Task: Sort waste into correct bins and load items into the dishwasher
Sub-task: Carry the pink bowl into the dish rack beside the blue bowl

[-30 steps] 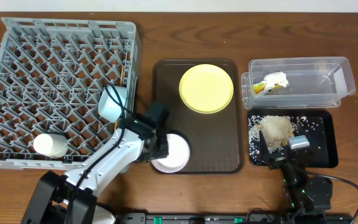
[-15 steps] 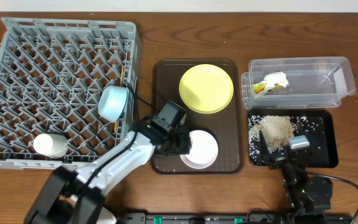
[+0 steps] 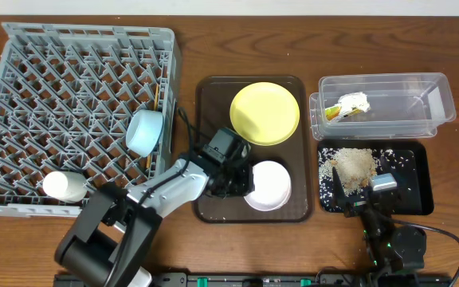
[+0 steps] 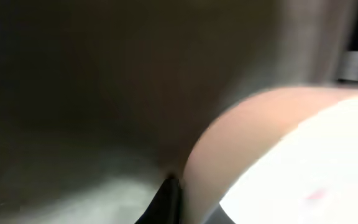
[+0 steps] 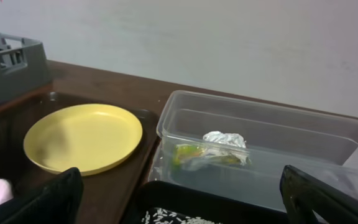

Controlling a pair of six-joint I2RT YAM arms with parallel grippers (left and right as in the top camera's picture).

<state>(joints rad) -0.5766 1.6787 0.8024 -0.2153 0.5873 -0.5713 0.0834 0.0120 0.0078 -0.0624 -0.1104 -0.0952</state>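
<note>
Blurring up close, white bowl (image 4: 303,155) sits on tray (image 3: 213,119) overhead.

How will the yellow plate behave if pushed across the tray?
The yellow plate looks rigid and shallow, so it likely slides flat rather than tipping or rolling. Its smooth face suggests a slippery rim grip. Raised lip of the brown tray would probably stop it.

The plate (image 3: 264,113) is yellow, the bowl (image 3: 271,185) white, the tray (image 3: 213,104) brown, the rack (image 3: 54,96) grey.

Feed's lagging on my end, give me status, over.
Left gripper gripping white plate rim, over brown tray. Right gripper open, parked by black tray. Yellow plate adjacent, apart.
</note>
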